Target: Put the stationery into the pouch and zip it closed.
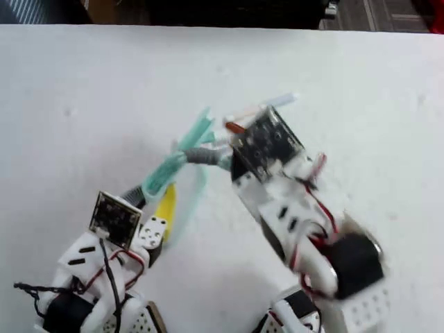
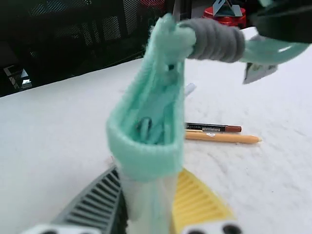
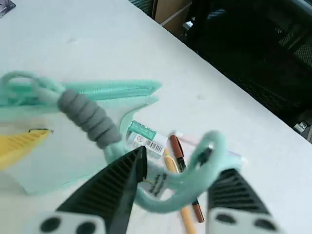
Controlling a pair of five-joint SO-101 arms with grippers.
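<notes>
Two claws: left claw [image 2: 146, 197] clamps mint knit pouch [image 2: 146, 146]; right claw [image 3: 176, 168] agape around soft cord [image 3: 210, 145].

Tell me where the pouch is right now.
High view: the pouch stands on edge left of centre, clamped in the left hand, with the pens lying on the table just beyond it.

The pouch [image 1: 173, 166] is held up mid-frame in the high view, its lower end in the left gripper [image 1: 154, 198]. The pens [image 1: 281, 101] lie to its upper right.
</notes>
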